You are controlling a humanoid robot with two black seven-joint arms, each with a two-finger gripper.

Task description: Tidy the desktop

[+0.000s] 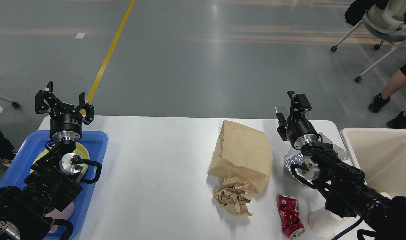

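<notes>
Pincers (64, 103) (291, 110) gape, holding nothing.

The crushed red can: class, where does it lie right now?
In the head view, the crushed red can lies on the white desktop near its front right edge, right of the crumpled brown paper and left of a white cup.

Left gripper (64, 99) is raised over the table's (156, 160) far left edge, fingers spread; right gripper (293, 106) is raised near its far right edge, empty, fingers wide apart.

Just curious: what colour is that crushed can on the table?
Red, with silver ends. The can shows best in the head view.
</notes>
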